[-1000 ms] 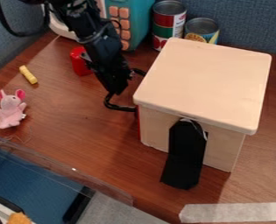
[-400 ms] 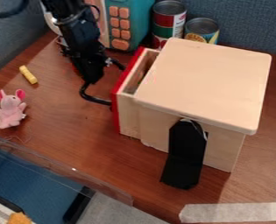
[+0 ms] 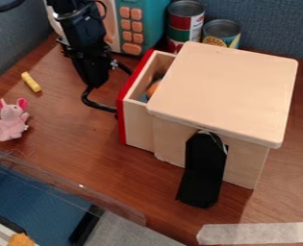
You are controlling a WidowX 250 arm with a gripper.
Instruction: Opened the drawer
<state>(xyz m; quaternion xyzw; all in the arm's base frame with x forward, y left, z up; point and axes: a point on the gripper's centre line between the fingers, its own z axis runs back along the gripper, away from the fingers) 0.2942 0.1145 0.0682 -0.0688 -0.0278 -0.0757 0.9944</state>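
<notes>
- Drawer (image 3: pixel 139 126) is partway out, so pretty much opened imo
- gripper (image 3: pixel 123 92) fingers nearly closed by the red front (image 3: pixel 121 124)
- maybe a little more pull left

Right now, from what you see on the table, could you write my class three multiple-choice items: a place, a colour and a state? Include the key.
1. Where is the pink plush toy?
A) On the wooden box
B) In the drawer
C) On the table

2. What colour is the drawer's front panel?
A) Green
B) Red
C) Black

3. How is the drawer?
A) Pulled out
B) Fully shut
C) Upside down

1: C, wood surface surrounds it.
2: B, its visible edge is red.
3: A, its open top shows an orange thing inside.
</notes>
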